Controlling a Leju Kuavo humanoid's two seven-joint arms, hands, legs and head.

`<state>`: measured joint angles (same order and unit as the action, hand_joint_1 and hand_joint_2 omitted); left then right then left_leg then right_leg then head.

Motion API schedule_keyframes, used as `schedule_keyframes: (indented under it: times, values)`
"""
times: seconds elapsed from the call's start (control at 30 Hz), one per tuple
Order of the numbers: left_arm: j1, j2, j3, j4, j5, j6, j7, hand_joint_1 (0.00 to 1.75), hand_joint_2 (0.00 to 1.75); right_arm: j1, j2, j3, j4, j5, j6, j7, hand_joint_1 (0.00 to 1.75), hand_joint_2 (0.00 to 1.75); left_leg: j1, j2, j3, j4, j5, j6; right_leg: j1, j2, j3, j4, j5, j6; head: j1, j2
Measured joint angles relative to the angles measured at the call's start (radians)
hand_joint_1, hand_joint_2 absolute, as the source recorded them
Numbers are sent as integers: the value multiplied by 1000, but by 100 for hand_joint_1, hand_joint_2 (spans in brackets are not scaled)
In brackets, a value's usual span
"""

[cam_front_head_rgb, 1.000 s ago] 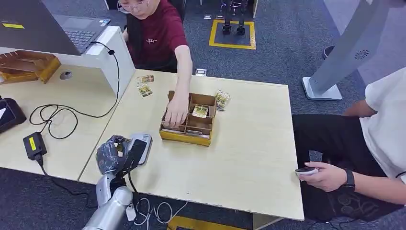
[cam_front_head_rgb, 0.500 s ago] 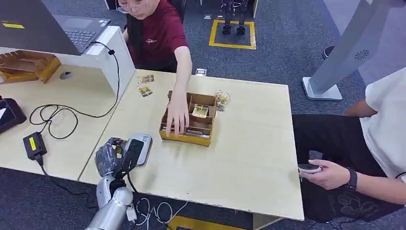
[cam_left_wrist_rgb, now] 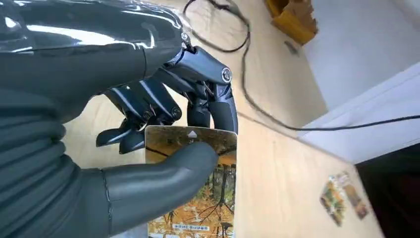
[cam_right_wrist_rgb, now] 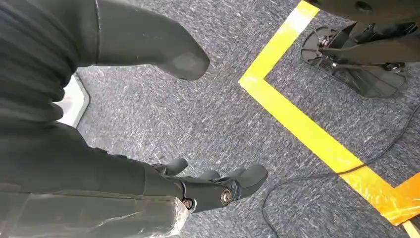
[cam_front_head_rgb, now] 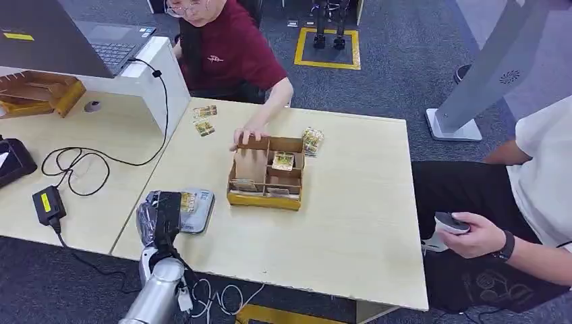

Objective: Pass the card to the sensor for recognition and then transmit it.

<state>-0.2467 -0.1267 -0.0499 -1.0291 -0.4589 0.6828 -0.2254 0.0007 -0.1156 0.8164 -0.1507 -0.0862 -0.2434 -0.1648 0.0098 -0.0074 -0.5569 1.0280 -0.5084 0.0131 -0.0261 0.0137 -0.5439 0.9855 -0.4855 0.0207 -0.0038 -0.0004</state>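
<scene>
1. Pinching the glossy card printed with orange autumn trees (cam_left_wrist_rgb: 198, 198) only by thumb against dark fingers (cam_left_wrist_rgb: 148, 106), the left robot hand (cam_front_head_rgb: 160, 212) could let it slide or twist out, since the grasp covers just one end.
2. Judging from the head view, the card may miss recognition if held tilted or off the flat grey rounded sensor pad (cam_front_head_rgb: 199, 210).
3. The card sits in the left robot hand, over the sensor's far-left part on the pale wooden desk (cam_front_head_rgb: 351, 216).
4. The right robot hand (cam_right_wrist_rgb: 208, 186) hangs over carpet, its loosely spread fingers grasping nothing.

Left hand (cam_front_head_rgb: 159, 214) — card (cam_front_head_rgb: 187, 202) over sensor (cam_front_head_rgb: 199, 211).
</scene>
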Motion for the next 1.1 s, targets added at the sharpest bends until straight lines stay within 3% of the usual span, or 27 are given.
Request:
schedule_keyframes:
  times: [0.43,0.73,1.1]
  values:
    - [-42,16,-3,-146,119,0,-194,175,175,-1,-3,15,-10,21,0,0,0,175,0,0,0,0,0,0,0,0,0,0,0,0,0,0]
    - [-105,-11,85,-159,-157,0,-273,175,175,-14,-12,34,-30,42,16,13,0,175,0,0,0,0,0,0,0,0,0,0,0,0,0,0]
    - [-135,-55,173,-140,-239,0,-305,175,175,-21,-20,50,-48,54,23,17,0,175,0,0,0,0,0,0,0,0,0,0,0,0,0,0]
